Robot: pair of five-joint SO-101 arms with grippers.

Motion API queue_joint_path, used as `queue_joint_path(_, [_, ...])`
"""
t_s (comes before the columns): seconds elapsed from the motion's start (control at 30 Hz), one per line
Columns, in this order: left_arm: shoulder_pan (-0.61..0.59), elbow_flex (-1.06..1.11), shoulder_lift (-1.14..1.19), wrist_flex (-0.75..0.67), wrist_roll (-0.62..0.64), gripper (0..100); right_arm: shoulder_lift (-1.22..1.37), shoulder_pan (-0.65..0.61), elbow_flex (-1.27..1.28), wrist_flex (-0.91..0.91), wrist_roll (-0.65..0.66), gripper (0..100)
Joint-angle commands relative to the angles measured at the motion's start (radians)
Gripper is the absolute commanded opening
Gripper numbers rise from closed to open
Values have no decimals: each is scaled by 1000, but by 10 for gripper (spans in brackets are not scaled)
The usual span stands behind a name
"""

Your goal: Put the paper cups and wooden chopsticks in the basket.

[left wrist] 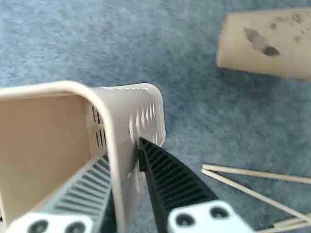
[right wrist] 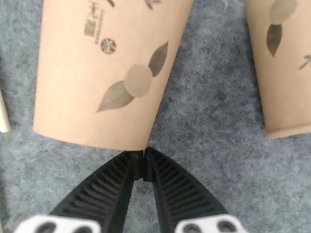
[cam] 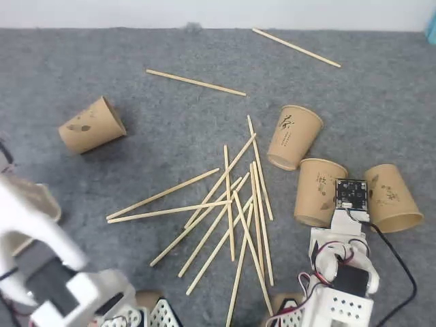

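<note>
Our left gripper (left wrist: 138, 145) clamps the basket (left wrist: 121, 94) wall; our right gripper (right wrist: 144, 162) is pressed together, empty
We see a cup (right wrist: 107, 73) on its side straight ahead of the right tips, base towards them, long axis running away; the right arm is nearer. The high view adds chopsticks (cam: 228, 204) strewn between both arms

Soft, even daylight — faint, short shadows

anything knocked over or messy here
All four paper cups lie tipped on their sides, a lone cup apart from the other three. The chopsticks sprawl in a crossed heap, with two strays farther off.
</note>
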Motion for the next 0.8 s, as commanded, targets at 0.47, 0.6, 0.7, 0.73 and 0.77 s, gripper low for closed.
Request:
queue_joint_path(0.47, [-115, 10, -315, -43, -209, 254, -13, 10, 18, -13, 12, 8])
queue_joint_path(0.6, [-261, 15, -302, -213, -173, 254, -13, 10, 18, -13, 12, 8])
queue_joint_path(0.7, [-350, 13, -258, -334, -77, 254, -13, 10, 18, -13, 12, 8])
queue_joint_path(0.73, [-368, 13, -241, -368, -54, 254, -13, 10, 18, -13, 12, 8])
queue_joint_path(0.77, [-384, 13, -224, -397, -35, 254, -13, 10, 18, -13, 12, 8])
